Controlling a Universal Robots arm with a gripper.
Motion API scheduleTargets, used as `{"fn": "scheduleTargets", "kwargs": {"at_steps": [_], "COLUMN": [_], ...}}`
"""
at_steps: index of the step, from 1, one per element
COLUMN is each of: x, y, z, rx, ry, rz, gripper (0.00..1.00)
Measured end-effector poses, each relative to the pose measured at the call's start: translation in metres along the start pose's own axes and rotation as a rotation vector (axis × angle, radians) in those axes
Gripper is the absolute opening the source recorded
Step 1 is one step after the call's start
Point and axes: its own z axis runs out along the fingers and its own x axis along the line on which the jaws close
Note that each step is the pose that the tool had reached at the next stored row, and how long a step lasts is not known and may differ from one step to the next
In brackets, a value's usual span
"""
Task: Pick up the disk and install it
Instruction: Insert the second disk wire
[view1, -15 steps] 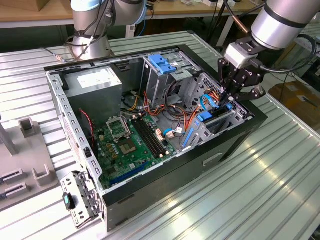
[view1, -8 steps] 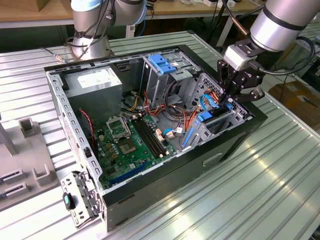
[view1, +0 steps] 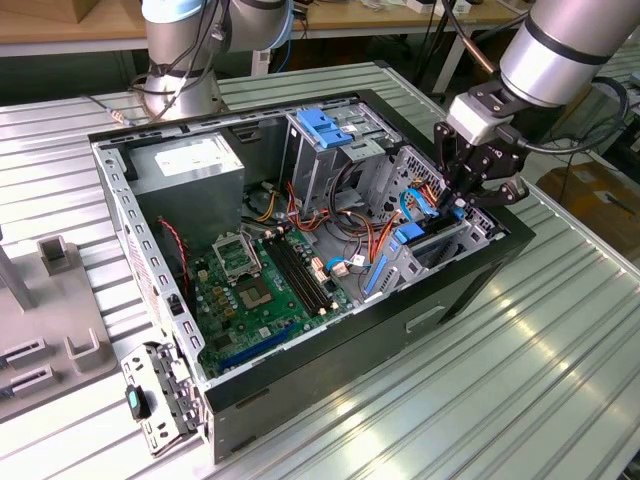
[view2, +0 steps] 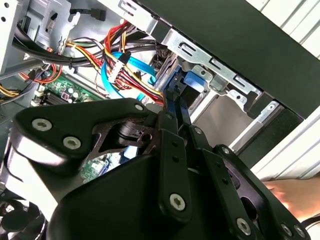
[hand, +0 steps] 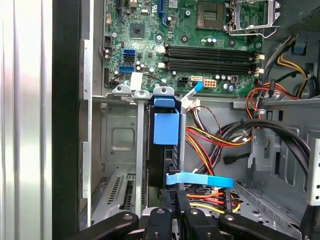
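Standing on edge in its bay at the case's front corner, the disk (hand: 166, 131), judged stiff, fairly heavy and shock-sensitive, has the nearly closed pincer at its end by the blue rail.

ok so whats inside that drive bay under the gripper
The disk stands on edge in the drive bay, its blue rail facing out, with the gripper at its end. Its label face and the bay floor are hidden.
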Motion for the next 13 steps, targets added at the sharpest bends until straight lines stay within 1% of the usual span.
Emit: {"fn": "scheduleTargets", "kwargs": {"at_steps": [2,10,12,13], "x": [0.0002,0.0005,0.0006,0.0007], "y": [0.0004,0.0006,0.0007,0.0008], "z": [0.0024,0.0066,0.0085,0.0095], "rx": [0.0,0.0,-0.0002,-0.0002], "ry": [0.0001,-0.0003,0.0007,0.0003], "rz": [0.0,0.0,0.0,0.0], "gripper": [0.16,0.16,0.16,0.16]}}
